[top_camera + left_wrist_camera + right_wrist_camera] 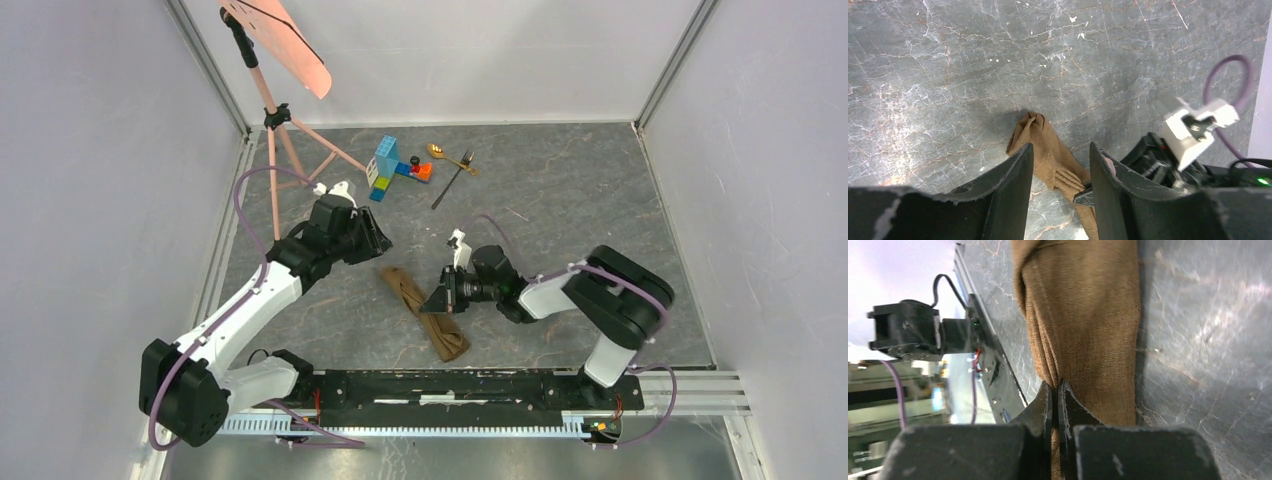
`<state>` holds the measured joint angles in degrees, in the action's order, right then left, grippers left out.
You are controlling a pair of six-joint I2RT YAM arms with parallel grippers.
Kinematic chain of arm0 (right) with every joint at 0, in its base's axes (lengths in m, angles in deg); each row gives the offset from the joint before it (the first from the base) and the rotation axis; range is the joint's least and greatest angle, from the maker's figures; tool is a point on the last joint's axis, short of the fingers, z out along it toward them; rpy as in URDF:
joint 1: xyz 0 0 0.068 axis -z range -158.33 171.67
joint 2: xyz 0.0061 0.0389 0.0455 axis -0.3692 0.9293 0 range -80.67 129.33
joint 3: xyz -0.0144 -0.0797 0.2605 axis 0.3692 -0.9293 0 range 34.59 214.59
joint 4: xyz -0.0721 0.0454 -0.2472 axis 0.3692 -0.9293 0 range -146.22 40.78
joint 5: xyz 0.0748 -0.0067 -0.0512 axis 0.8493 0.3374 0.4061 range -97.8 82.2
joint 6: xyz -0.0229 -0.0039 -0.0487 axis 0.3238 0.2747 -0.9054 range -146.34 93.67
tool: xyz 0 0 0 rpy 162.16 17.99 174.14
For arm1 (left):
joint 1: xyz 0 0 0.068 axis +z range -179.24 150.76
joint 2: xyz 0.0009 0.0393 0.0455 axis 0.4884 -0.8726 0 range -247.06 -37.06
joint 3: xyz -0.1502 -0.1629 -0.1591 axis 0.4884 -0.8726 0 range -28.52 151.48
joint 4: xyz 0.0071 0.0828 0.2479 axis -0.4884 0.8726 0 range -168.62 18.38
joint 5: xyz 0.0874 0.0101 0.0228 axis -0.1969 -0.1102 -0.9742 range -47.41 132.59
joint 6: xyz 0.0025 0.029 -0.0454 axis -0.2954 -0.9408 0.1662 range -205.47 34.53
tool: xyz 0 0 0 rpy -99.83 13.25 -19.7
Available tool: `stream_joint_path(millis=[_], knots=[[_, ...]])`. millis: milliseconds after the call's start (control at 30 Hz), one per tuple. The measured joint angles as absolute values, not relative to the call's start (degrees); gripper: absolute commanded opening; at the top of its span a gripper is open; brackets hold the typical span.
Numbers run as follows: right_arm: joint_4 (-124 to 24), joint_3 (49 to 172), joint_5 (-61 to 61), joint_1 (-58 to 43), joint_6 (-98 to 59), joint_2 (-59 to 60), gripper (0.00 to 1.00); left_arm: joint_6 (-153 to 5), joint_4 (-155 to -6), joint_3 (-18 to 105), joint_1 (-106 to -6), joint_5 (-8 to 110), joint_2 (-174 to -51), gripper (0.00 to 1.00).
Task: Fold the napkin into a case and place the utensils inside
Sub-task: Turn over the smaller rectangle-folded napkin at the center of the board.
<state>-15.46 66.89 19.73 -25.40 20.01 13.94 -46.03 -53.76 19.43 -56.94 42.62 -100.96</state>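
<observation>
The napkin [412, 295] is a brown cloth bunched into a long, creased strip lying diagonally on the dark marble table [560, 200]. My right gripper [436, 302] lies low beside its middle and is shut on a raised fold of the napkin [1083, 315], the pinch showing in the right wrist view [1054, 385]. My left gripper [1061, 147] hovers open above the strip's far end [1040, 137], holding nothing. It sits just beyond that end in the top view [380, 240]. The gold spoon [440, 152] and the dark fork [455, 180] lie together at the back of the table.
Colourful toy blocks [395, 170] stand left of the utensils. A pink stand [285, 130] with a pink sheet [290, 40] rises at the back left. White walls enclose the table; a black rail [450, 385] runs along the near edge.
</observation>
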Motion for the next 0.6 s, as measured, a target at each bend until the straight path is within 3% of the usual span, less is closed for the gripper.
stream_joint_path(millis=[233,467,533,600], knots=[[10.4,59.06,30.83,-19.28,35.64,25.18,0.01,-46.16,-52.49,20.65,-56.94,43.12,-100.87,0.53],[17.89,56.42,37.28,-11.78,37.85,26.22,0.14,-46.36,-52.68,21.18,-56.94,47.34,-103.32,0.53],[16.8,56.39,39.12,-9.1,35.9,26.2,0.24,-46.36,-53.12,21.31,-56.94,49.2,-104.78,0.52],[10.68,57.03,40.34,-5.51,30.68,25.42,0.44,-46.36,-53.84,21.53,-56.94,51.91,-106.73,0.52]])
